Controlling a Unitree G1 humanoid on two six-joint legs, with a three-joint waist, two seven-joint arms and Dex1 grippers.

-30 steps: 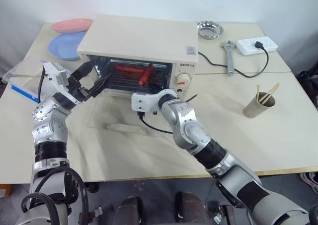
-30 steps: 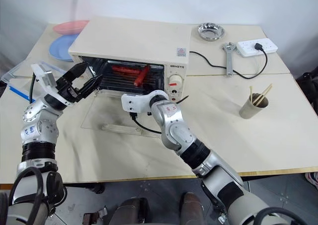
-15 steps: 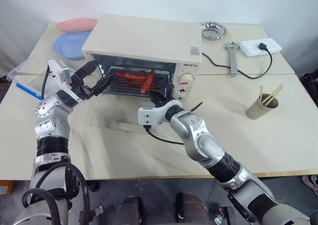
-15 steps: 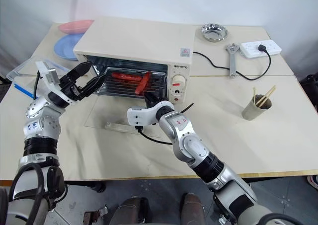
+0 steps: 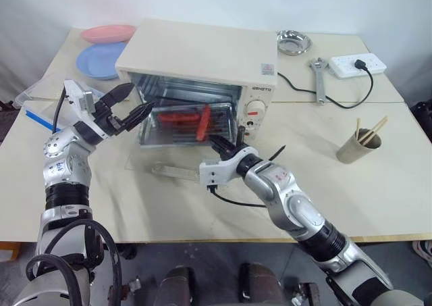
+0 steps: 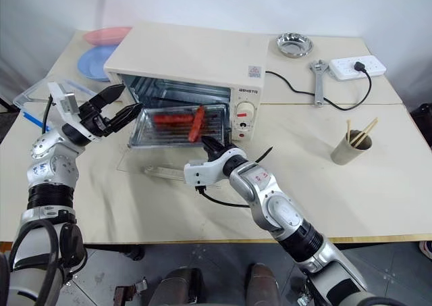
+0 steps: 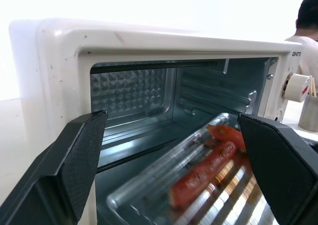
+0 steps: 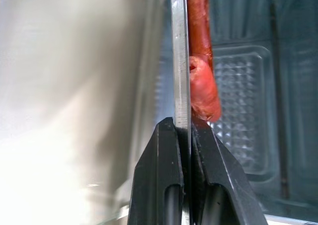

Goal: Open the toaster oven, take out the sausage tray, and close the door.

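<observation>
The cream-white toaster oven (image 5: 202,49) stands mid-table with its glass door (image 5: 145,161) folded down flat on the table, bar handle (image 5: 173,173) nearest me. The silver sausage tray (image 5: 162,134), carrying two red sausages (image 5: 177,117), sticks partly out of the oven mouth over the door. My right gripper (image 5: 217,142) is shut on the tray's front right edge; in the right wrist view its fingers (image 8: 164,185) pinch the thin metal rim beside a sausage (image 8: 201,86). At the left side of the oven's opening my left gripper (image 5: 140,98) hovers open, holding nothing.
Pink plate (image 5: 108,33) and blue plate (image 5: 100,56) lie back left, a clear box with blue clips (image 5: 34,103) at the left edge. A steel bowl (image 5: 293,42), wrench (image 5: 320,80) and power strip (image 5: 364,64) lie back right. A cup of chopsticks (image 5: 354,147) stands right.
My right gripper has drawn back toward me with the tray's edge, sliding the sausage tray further out of the oven. The left gripper has stayed put, open. The camera view has shifted.
</observation>
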